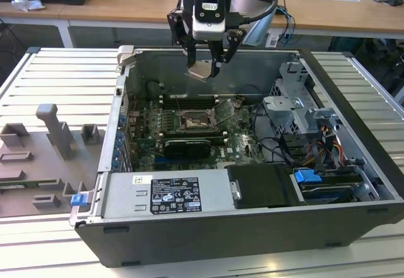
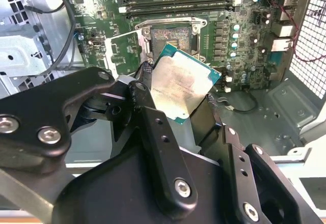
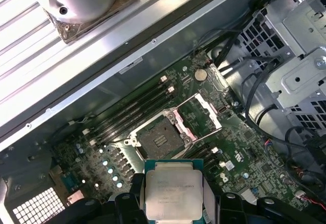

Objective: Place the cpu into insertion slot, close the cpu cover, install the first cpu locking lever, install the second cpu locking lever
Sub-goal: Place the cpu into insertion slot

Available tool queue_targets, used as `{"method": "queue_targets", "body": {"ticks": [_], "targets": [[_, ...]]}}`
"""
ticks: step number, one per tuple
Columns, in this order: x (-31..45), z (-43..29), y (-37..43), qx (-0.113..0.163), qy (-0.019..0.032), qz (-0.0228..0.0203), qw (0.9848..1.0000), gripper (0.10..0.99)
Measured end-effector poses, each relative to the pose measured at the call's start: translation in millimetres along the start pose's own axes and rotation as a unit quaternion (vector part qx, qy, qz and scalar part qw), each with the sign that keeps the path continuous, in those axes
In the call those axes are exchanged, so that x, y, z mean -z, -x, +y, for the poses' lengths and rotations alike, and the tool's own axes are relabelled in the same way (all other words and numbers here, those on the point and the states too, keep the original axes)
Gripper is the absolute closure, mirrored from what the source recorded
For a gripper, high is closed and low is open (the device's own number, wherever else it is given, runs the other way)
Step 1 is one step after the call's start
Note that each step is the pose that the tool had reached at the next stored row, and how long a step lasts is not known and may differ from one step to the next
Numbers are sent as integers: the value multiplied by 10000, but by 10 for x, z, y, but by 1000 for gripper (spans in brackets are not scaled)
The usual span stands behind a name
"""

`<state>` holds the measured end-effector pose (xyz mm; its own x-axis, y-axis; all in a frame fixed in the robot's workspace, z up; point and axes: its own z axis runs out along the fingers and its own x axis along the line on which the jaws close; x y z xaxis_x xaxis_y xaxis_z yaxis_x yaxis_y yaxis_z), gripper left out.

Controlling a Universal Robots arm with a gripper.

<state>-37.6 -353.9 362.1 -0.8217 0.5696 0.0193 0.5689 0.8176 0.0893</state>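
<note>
My gripper (image 1: 203, 69) hangs above the open computer case, shut on the cpu (image 1: 201, 71), a flat square chip with a pale silver face. The cpu (image 2: 179, 86) sits tilted between the black fingers (image 2: 147, 107) in the second wrist view, and the cpu (image 3: 173, 189) shows face-on in the first wrist view. Well below it lies the insertion slot (image 1: 192, 122) on the green board, its dark pin grid (image 3: 159, 140) bare. The cpu cover (image 3: 198, 114) stands swung open beside the slot (image 2: 170, 36). In the exterior view the cover (image 1: 225, 109) sits on the slot's right.
Long memory slots (image 3: 133, 113) run beside the socket. A metal drive cage (image 1: 297, 104) and bundled cables (image 1: 328, 145) fill the case on the exterior view's right. The power supply (image 1: 165, 194) lies along the near wall. A grey fixture block (image 1: 53, 129) stands outside the case on the left.
</note>
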Motion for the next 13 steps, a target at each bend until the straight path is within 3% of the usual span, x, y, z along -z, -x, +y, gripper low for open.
{"method": "queue_targets", "body": {"ticks": [13], "targets": [[0,0,0,-220,4,-20,9998,545]]}}
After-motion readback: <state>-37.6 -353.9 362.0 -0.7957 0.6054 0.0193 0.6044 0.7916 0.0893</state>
